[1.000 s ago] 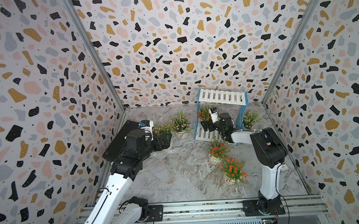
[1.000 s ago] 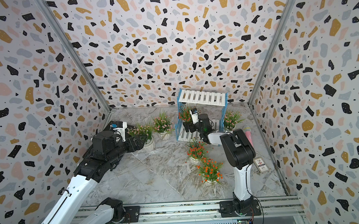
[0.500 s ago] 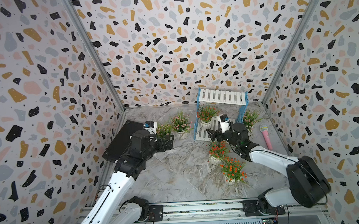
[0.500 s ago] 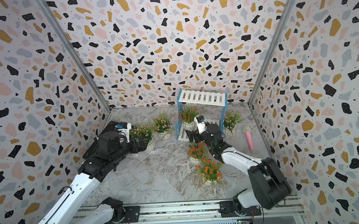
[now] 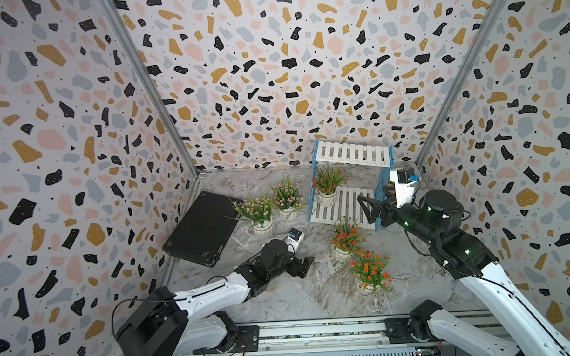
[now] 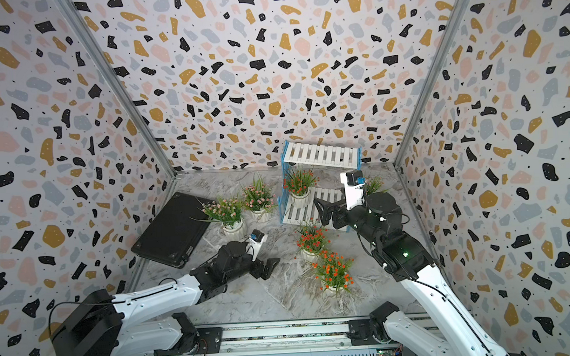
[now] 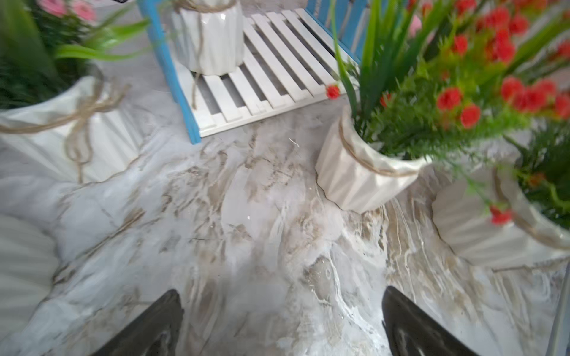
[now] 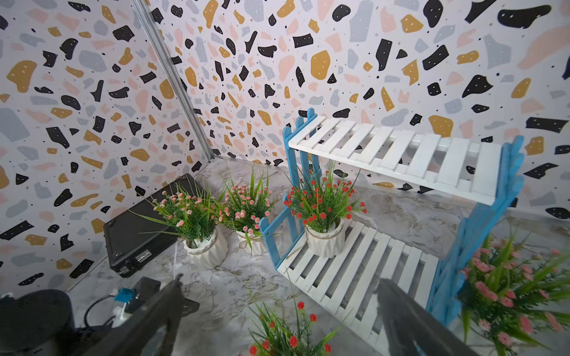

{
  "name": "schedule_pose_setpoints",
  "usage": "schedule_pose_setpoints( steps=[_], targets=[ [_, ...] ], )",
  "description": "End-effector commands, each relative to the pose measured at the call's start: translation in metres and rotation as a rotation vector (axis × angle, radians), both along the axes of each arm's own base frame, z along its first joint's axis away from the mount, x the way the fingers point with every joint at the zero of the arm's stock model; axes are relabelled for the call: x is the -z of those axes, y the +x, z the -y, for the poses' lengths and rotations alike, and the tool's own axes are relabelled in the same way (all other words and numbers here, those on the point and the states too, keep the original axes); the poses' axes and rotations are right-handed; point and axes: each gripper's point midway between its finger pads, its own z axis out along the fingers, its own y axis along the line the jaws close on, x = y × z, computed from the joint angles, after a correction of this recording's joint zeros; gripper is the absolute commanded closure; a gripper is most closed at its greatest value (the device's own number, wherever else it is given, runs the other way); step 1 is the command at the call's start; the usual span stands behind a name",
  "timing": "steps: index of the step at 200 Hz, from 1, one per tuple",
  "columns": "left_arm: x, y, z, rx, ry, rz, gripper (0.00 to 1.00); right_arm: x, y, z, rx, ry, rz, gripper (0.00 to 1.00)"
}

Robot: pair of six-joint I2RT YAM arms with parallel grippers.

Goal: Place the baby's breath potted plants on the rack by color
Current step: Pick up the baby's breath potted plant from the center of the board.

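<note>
Left tool (image 5: 305, 265) and right tool (image 5: 366, 210) both gape wide, empty. 1 orange-red-flowered plant (image 5: 328, 180) in a white ribbed pot stands on the lower tier of the white-slatted, blue-framed rack (image 5: 347, 204). That right tool, so near, could shove the light rack.

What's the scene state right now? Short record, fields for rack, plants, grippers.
rack: two shelves, top shelf bare
shelved plant: red flowers, left end of lower shelf
red plants on table: two, in front of rack
pink plants on table: two left of rack, near black case
third pink plant: on table, right of rack
left gripper: open, empty, low over table
right gripper: open, empty, in front of lower shelf
</note>
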Motion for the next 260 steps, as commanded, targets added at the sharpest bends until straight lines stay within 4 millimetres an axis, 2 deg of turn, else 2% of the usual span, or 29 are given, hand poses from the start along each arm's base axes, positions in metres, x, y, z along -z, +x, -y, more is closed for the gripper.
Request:
schedule_pose_setpoints(
  steps=[1,27,97,143,188,260],
  targets=[
    [-0.046,0.002,0.032,0.147,-0.141,0.246,0.01,0.014,-0.015,0.012,0.024,-0.017,-0.102,0.01],
    [-0.040,0.001,0.052,0.222,-0.185,0.270,0.01,0.006,-0.019,0.014,0.020,-0.007,-0.074,0.01],
    [-0.023,0.024,0.113,0.325,-0.295,0.294,0.01,-0.013,-0.036,0.027,0.024,-0.011,0.011,0.01],
    [-0.011,0.021,0.146,0.412,-0.293,0.254,0.01,-0.019,-0.041,0.027,0.008,-0.024,0.041,0.01],
    [0.001,0.020,0.171,0.466,-0.277,0.208,0.01,-0.027,-0.046,0.029,-0.003,-0.025,0.076,0.01],
    [0.019,0.036,0.196,0.474,-0.207,0.123,0.01,-0.031,-0.054,0.035,0.004,-0.042,0.101,0.01]
  ],
)
